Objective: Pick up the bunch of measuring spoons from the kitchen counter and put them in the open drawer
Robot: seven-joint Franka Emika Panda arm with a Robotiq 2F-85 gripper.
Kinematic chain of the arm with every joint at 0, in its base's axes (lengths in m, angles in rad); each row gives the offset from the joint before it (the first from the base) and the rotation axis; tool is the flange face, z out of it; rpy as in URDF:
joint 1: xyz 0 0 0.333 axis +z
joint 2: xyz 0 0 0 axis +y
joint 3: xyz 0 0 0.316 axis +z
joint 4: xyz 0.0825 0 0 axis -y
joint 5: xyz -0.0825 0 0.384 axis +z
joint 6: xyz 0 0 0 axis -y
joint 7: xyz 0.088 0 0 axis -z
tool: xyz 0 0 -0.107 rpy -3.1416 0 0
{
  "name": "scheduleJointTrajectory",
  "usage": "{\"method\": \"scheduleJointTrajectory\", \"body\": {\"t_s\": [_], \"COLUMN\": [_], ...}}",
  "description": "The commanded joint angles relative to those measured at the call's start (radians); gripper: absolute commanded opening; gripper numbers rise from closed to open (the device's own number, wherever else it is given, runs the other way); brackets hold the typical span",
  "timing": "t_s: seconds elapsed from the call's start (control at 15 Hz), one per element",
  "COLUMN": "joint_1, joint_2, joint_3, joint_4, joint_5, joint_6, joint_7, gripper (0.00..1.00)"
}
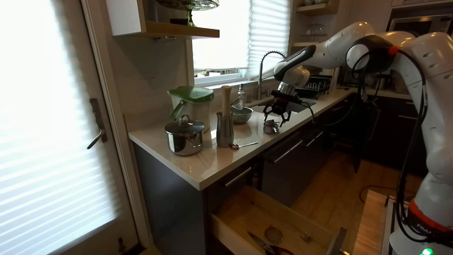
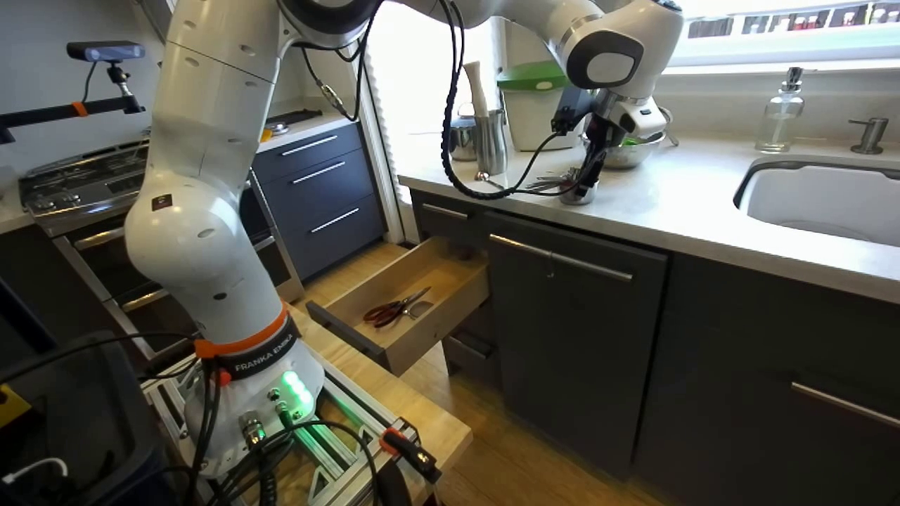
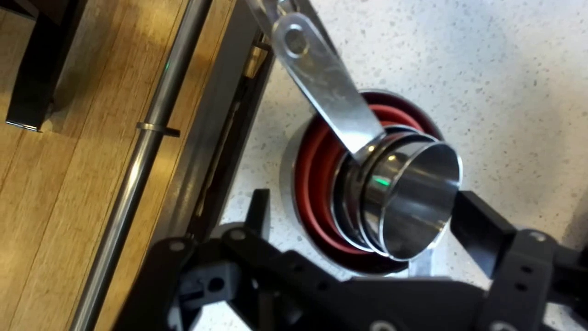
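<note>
"How does the gripper (image 3: 360, 202) stand?"

"Unclenched, its fingers (image 3: 482, 232) spread wide, one on either side of the measuring spoons (image 3: 390, 193)."

"Any contact?"

"One fingertip sits right at a rim in the wrist view; whether it touches, I can't tell."

"And the spoons?"

"Nested on the kitchen counter (image 1: 219, 166) near its front edge; the drawer (image 2: 450, 316) stands pulled out, lower down."
</note>
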State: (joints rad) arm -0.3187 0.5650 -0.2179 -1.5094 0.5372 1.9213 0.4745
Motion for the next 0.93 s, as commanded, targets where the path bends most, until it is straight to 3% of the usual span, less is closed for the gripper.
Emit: {"method": "scheduleJointTrajectory", "body": {"t_s": [0.0,0.4,0.87], "joint_1": [-0.004,-0.001,0.028], "joint_2": [-0.018,-0.085,-0.18], "joint_3": [-0.004,0.001,-0.014], "joint_4": [-0.023,-0.063,-0.167], "joint_5": [-0.022,-0.014,-0.069], "joint_6": [0.003,0.057,0.01], "joint_7": [0.027,0.0,0.064], "gripper": [1.0,1.0,1.0]}}
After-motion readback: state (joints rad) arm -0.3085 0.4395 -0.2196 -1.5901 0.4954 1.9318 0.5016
